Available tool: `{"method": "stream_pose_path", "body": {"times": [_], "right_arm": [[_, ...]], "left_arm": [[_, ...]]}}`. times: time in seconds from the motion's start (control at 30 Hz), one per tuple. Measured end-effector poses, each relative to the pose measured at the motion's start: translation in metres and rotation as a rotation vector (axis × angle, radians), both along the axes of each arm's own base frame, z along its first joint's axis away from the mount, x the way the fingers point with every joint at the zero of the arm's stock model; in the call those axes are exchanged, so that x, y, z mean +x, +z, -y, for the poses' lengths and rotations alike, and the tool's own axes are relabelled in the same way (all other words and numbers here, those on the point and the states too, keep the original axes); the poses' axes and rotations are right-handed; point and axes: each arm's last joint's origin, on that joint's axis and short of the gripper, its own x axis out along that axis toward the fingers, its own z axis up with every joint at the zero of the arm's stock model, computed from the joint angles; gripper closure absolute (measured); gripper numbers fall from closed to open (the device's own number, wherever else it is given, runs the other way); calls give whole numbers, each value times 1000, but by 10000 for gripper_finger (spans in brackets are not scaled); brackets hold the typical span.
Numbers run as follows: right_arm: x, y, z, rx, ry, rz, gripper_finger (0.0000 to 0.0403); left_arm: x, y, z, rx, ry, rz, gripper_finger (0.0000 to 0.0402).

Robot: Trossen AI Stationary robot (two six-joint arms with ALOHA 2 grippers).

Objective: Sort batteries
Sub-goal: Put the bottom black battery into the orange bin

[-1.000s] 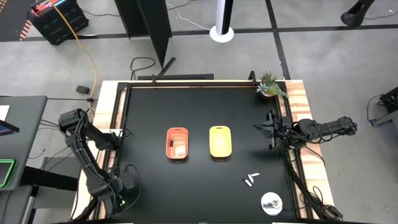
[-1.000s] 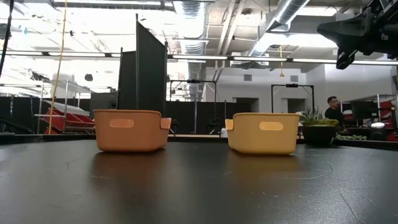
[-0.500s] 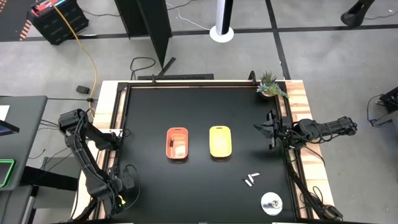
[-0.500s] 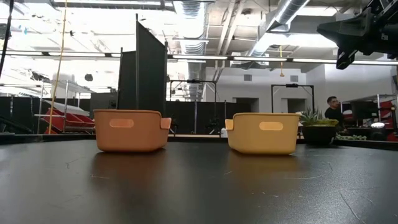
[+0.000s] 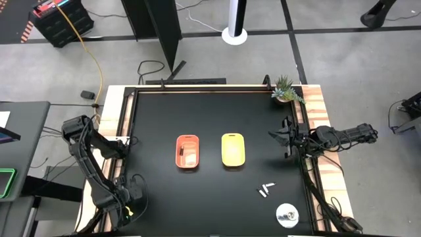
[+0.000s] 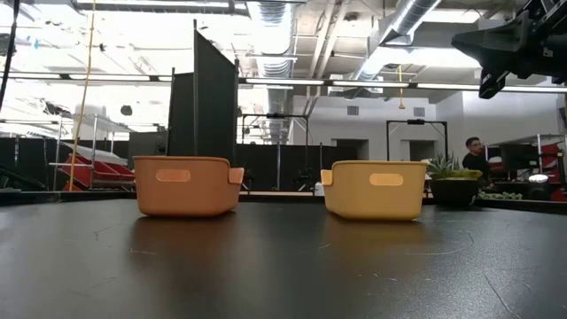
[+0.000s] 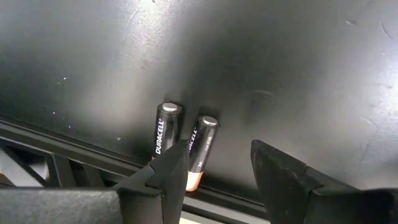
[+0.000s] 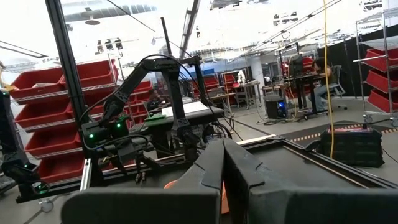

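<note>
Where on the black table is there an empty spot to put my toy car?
The widest bare patch lies in front of the two trays, toward the table's near edge. The strip behind both trays, toward the plant, is bare too. It is crowded in the near right corner, by the white batteries and the round disc, and under the left gripper, where two black batteries lie.

A small potted plant point(image 5: 285, 88) sits at the counter's point(image 5: 197, 118) far right corner. A round silvery disc point(image 5: 287, 214) lies near the near right corner. Beyond the far edge, a dark panel point(image 5: 158, 29) stands on the floor, with a white post point(image 5: 235, 20) on a round base beside it. A person point(image 6: 474, 158) shows in the room behind the counter's right side.
</note>
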Motion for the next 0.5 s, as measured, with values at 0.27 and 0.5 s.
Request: {"method": "stream_pose_path", "body": {"times": [0.27, 0.5], "right_arm": [[0, 0, 0, 0, 0, 0, 374], [0, 0, 0, 0, 0, 0, 374]], "left_arm": [[0, -1, 0, 1, 8, -1, 233], [0, -1, 1, -11, 18, 4, 233]]}}
